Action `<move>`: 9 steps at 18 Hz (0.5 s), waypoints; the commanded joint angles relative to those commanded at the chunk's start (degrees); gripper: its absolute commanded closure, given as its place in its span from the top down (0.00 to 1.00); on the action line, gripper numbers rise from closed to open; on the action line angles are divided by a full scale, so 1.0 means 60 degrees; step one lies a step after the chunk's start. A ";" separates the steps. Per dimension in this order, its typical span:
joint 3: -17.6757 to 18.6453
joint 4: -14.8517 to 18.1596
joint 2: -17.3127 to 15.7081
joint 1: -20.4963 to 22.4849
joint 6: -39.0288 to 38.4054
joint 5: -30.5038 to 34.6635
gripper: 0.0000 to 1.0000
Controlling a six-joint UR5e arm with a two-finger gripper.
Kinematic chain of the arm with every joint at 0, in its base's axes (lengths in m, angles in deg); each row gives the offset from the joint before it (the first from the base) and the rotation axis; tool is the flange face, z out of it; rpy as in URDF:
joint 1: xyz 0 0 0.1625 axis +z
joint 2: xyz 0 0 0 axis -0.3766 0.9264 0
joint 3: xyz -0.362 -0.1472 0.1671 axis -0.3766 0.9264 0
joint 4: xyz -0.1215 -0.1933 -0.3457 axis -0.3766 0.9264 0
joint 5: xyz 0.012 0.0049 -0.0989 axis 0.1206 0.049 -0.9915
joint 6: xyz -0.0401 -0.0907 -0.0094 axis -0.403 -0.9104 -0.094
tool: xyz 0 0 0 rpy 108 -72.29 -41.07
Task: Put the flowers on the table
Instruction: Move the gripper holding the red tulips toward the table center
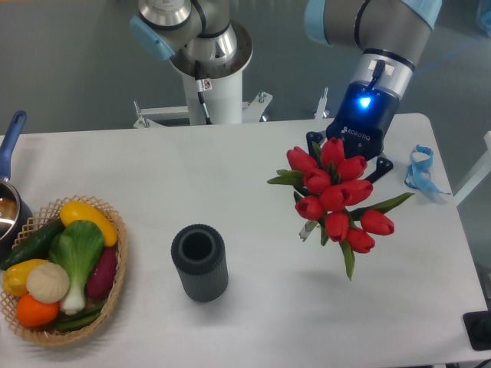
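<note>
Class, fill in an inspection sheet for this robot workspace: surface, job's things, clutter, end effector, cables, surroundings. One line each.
Surface: white table with rounded corners, bare in the middle.
Job's things: red tulip bunch, blooms toward the camera; its stems and where they rest are hidden.
Clutter: dark ribbed vase, upright and empty; wicker basket of toy vegetables at left; pot with blue handle at left edge; blue ribbon at right.
End effector: end effector right behind the blooms, blue light on; fingers hidden, grip unclear.
Cables: black cable on the white robot pedestal.
Surroundings: grey floor; a dark object at the right edge.
</note>
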 joint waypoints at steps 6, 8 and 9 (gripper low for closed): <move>0.0000 0.0015 -0.0029 -0.0015 0.0000 0.0087 0.15; -0.0058 0.0015 -0.0044 -0.0030 0.0000 0.0655 0.15; -0.0116 0.0029 -0.0087 -0.0059 0.0000 0.1167 0.15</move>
